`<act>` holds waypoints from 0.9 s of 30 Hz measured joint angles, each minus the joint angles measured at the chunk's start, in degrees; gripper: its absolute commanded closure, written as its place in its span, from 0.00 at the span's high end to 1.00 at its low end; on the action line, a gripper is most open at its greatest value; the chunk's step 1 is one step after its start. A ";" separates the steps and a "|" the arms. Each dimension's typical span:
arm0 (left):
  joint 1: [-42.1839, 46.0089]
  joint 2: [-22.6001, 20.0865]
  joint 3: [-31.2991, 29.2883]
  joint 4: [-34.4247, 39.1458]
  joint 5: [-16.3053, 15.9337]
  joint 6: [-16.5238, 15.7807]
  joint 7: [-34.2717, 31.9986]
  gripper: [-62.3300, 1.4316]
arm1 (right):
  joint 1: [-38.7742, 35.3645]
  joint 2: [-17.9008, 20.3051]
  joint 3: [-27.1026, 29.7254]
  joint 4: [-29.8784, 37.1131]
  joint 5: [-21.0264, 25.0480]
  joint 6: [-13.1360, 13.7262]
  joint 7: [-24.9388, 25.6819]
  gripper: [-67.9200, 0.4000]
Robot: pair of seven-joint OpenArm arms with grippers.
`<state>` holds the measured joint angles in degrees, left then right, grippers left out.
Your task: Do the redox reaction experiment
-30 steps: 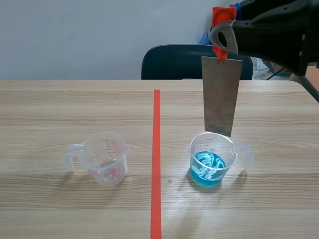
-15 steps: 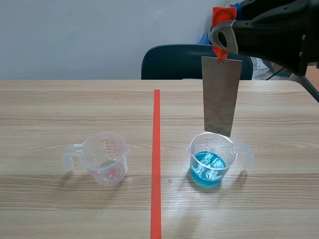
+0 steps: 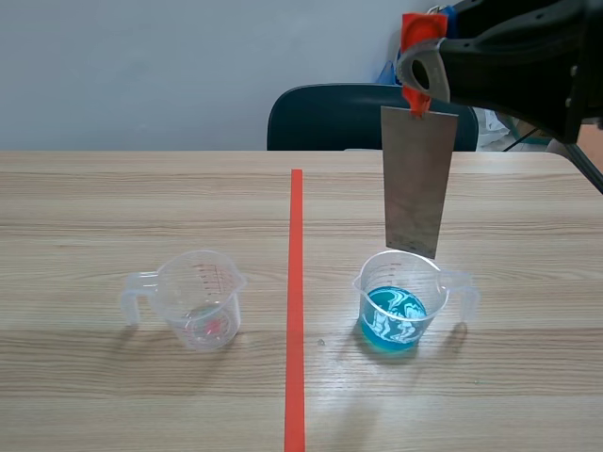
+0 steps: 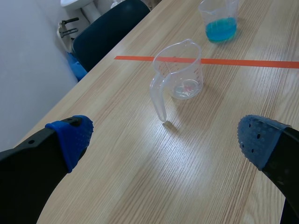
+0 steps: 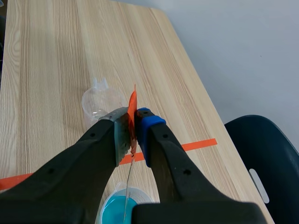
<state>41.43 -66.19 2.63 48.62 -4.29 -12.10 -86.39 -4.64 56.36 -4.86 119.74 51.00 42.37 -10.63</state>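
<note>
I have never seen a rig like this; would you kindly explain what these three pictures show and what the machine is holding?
It is a robot with two black arms at a wooden table. One picture looks from between the arms; the other two come from cameras on each wrist. The right gripper is shut on a grey metal plate with an orange tab, hanging upright over a measuring cup of blue liquid. The left gripper is open, holding nothing, facing a nearly empty clear measuring cup.
</note>
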 measured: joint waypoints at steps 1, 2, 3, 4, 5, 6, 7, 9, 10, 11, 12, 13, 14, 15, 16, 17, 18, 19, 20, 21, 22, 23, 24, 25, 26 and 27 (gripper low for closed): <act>0.00 0.00 0.00 0.00 0.00 0.00 0.00 1.00 | 0.00 0.00 0.00 0.00 0.00 0.00 0.00 0.02; 0.00 0.00 0.00 0.00 0.00 0.00 0.00 1.00 | 0.00 0.00 0.00 0.00 0.00 0.00 0.00 0.02; 0.00 0.00 0.00 0.00 0.00 0.00 0.00 1.00 | 0.00 0.00 0.00 0.00 0.00 0.00 0.00 0.02; 0.00 0.00 0.00 0.00 0.00 0.00 0.00 1.00 | 0.00 0.00 0.00 0.00 0.00 0.00 0.00 0.02; 0.00 0.00 0.00 0.00 0.00 0.00 0.00 1.00 | 0.00 0.00 0.00 0.00 0.00 0.00 0.00 0.02; 0.00 0.00 0.00 0.00 0.00 0.00 0.00 1.00 | 0.00 0.00 0.00 0.00 0.00 0.00 0.02 0.02; 0.00 0.00 0.00 0.00 0.00 0.00 0.00 1.00 | 0.00 0.00 0.00 0.00 0.00 0.00 0.02 0.02; 0.00 0.00 0.00 0.00 0.00 0.00 0.00 1.00 | 0.22 -0.15 0.00 0.00 0.00 0.00 -0.15 0.02; 0.00 0.00 0.00 0.00 0.00 0.00 0.00 1.00 | 0.72 -0.57 0.00 0.00 -0.20 0.00 -0.70 0.02; 0.00 0.00 0.00 0.00 0.00 0.00 0.00 1.00 | 1.40 -1.18 -0.02 0.00 -0.59 0.00 -1.18 0.02; 0.00 0.00 0.00 0.00 0.00 0.00 0.00 1.00 | 2.16 -1.77 -0.04 0.00 -0.59 0.00 -1.49 0.02; 0.00 0.00 0.00 0.00 0.09 0.00 0.00 1.00 | 3.08 -2.21 -0.33 0.00 -0.61 0.00 -1.49 0.02; -0.02 0.00 0.00 0.00 0.50 0.00 0.00 1.00 | 4.17 -2.56 -0.96 0.00 -0.63 0.00 -1.53 0.02; -0.02 -0.02 0.00 0.00 1.22 0.00 0.00 1.00 | 5.38 -2.78 -2.01 0.00 -0.61 -0.02 -1.90 0.02; -0.02 0.00 0.00 0.00 1.95 0.00 0.00 1.00 | 6.60 -2.99 -3.34 0.00 -0.63 -0.02 -2.56 0.02; 0.00 0.00 0.00 0.00 2.29 0.00 0.00 1.00 | 7.74 -3.30 -4.96 0.00 -0.70 -0.02 -3.34 0.02; 0.00 0.00 0.00 0.00 2.45 0.00 0.00 1.00 | 8.83 -3.67 -6.67 0.00 -1.09 -0.02 -3.65 0.02; 0.00 0.00 0.00 0.00 2.45 0.00 0.00 1.00 | 9.94 -4.02 -8.46 -0.02 -1.25 0.00 -3.65 0.02; 0.00 -0.02 0.00 0.00 2.71 0.00 0.00 1.00 | 11.17 -4.55 -10.10 -0.15 -1.27 0.00 -3.65 0.02; -0.02 -0.02 0.00 0.00 2.84 0.00 0.00 1.00 | 12.61 -5.22 -11.74 -0.39 -1.29 0.00 -3.65 0.02; -0.02 0.00 0.00 0.00 2.84 0.00 0.00 1.00 | 14.03 -5.99 -13.20 -0.81 -1.27 0.00 -3.65 0.02; 0.00 0.00 0.00 0.00 2.95 0.00 0.00 1.00 | 15.56 -6.91 -14.62 -1.38 -1.27 0.00 -3.74 0.02; 0.00 0.00 0.00 0.00 2.97 0.00 0.00 1.00 | 17.09 -7.89 -15.93 -2.05 -1.27 0.00 -4.11 0.02; 0.00 0.00 0.00 0.00 2.97 0.00 0.00 1.00 | 18.60 -8.92 -17.29 -2.82 -1.29 0.00 -4.55 0.02; 0.00 0.00 0.00 0.00 2.97 0.00 0.00 1.00 | 20.09 -9.97 -18.69 -3.67 -1.29 0.00 -4.87 0.02; 0.00 0.00 0.00 0.00 2.97 0.00 0.00 1.00 | 21.62 -11.08 -20.13 -4.57 -1.31 0.00 -5.53 0.02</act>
<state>41.43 -66.19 2.63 48.62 -1.32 -12.10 -86.39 16.97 45.28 -24.99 115.18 49.69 42.37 -16.16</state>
